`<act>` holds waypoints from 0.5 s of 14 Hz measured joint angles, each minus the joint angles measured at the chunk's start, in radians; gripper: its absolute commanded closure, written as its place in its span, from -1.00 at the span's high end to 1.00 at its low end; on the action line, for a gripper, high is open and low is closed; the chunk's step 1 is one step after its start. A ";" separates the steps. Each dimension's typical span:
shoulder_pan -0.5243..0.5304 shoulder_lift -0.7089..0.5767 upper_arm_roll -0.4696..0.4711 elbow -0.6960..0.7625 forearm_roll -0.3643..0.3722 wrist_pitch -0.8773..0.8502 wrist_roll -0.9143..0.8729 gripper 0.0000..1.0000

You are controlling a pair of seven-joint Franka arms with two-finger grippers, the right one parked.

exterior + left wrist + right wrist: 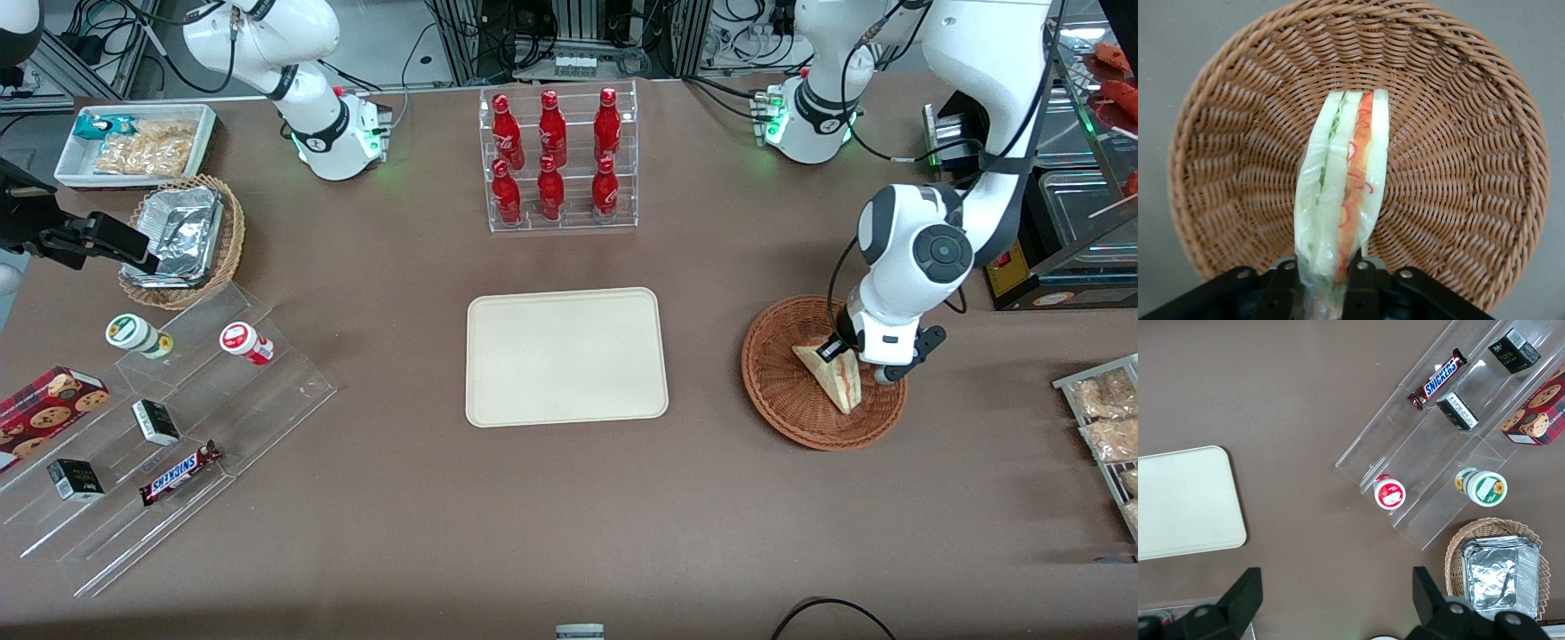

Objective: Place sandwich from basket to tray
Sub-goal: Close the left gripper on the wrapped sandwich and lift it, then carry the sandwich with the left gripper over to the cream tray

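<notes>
Nearest to the front camera, a Snickers bar (pixel 180 472) is seen on the clear acrylic stepped stand (pixel 169 427) toward the parked arm's end of the table.

Toward the working arm's end, the gripper (pixel 843 352) is lowered into the basket (pixel 782 391). Its fingers (pixel 1361 283) are closed narrowly on the sandwich (pixel 834 377), one on each flat bread face, at the thick end of the wedge. The sandwich is therefore gripped and is inside the basket; whether its lower edge touches the wicker cannot be told.

The sandwich is a thin triangular wedge of pale white bread, wrapped in clear glossy film, with green and red-orange filling lines along the cut edge. In the front view its long axis is laid from about 11 o'clock to 5 o'clock, with the narrow tip toward 5 o'clock, near the basket rim that is closest to the camera.

The basket is round, shallow and reddish-brown, woven in concentric ribbed rows.

The tray (pixel 569 356) is flat, smooth, cream-beige, rectangular with rounded corners and a low rim. It is placed at about 9 o'clock from the basket, well apart from it.
</notes>
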 measured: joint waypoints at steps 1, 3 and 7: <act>0.000 -0.006 0.000 0.047 0.000 -0.080 0.010 -0.83; -0.011 -0.011 -0.001 0.156 0.000 -0.248 0.044 -0.84; -0.106 -0.001 -0.005 0.245 0.000 -0.353 0.111 -0.87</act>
